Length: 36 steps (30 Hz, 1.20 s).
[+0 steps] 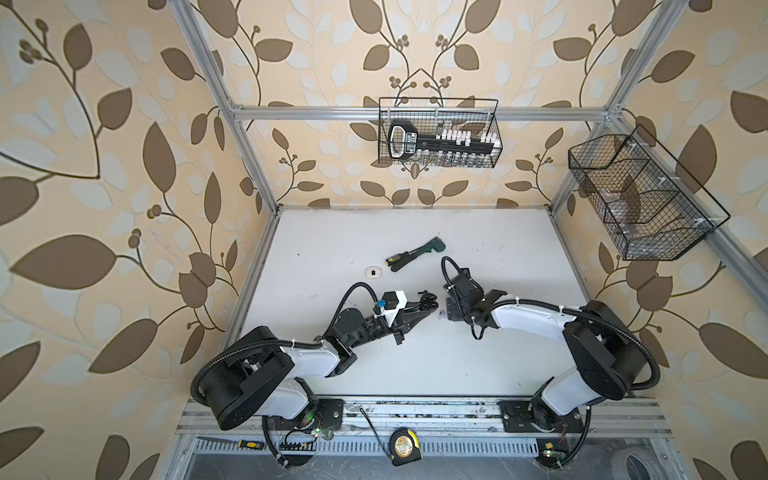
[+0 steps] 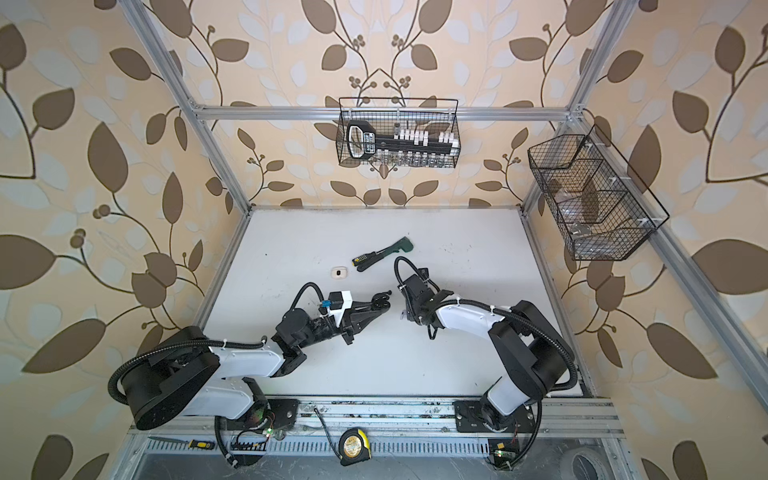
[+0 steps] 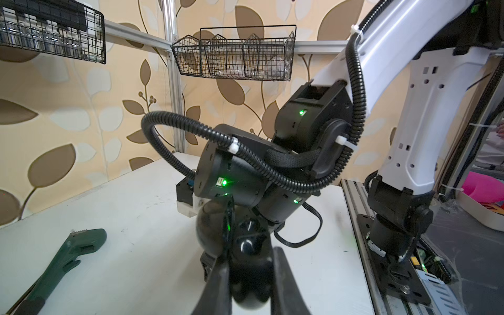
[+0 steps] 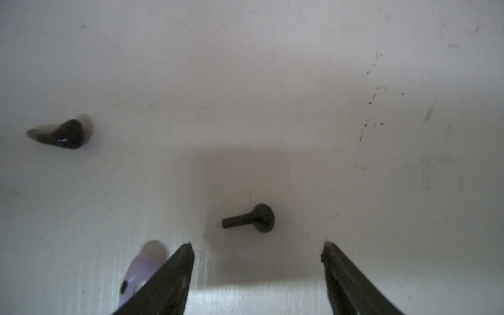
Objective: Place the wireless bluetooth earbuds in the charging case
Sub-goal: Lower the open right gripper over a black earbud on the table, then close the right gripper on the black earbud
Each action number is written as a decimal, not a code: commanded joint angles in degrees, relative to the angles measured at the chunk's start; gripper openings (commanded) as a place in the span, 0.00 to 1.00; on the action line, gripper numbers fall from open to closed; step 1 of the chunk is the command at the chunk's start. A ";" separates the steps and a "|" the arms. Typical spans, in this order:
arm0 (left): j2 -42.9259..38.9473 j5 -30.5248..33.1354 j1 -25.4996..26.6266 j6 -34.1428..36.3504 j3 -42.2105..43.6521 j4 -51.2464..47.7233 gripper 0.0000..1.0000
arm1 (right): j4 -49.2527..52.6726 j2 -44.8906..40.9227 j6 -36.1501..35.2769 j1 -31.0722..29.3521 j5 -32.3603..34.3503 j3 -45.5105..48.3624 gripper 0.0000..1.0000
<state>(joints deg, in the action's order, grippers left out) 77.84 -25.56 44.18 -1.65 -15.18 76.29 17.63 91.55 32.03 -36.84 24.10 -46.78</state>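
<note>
My left arm (image 1: 307, 357) stretches low toward the middle, and my left gripper (image 1: 430, 306) lies almost flat, its jaws closed tight on a black case (image 3: 245, 245). My right arm (image 1: 532, 320) bends inward with the wrist turned down. My right gripper (image 4: 256, 245) points downward, jaws wide apart and empty.

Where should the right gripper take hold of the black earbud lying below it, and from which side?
Probably on the stem of the black earbud, from straight above. It lies flat, its stem along the line between the fingertips of the open right gripper, so turn the wrist a quarter; the round head may slip.
</note>
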 commanded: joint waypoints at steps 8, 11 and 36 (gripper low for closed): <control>-2.61 -2.01 -0.15 0.15 -0.25 2.81 0.00 | 2.18 8.85 -0.56 -0.88 3.31 -8.62 0.82; -3.06 -1.86 -0.15 0.59 -0.22 2.18 0.00 | 3.23 9.44 -0.27 -0.43 4.03 -9.11 0.81; -4.74 -2.04 -0.15 0.90 -0.17 0.59 0.00 | 3.72 4.21 2.98 0.04 5.06 -1.81 0.55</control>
<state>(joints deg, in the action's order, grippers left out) 74.72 -26.63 44.18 -1.61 -15.18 74.50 19.64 96.40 34.15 -36.69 27.97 -49.39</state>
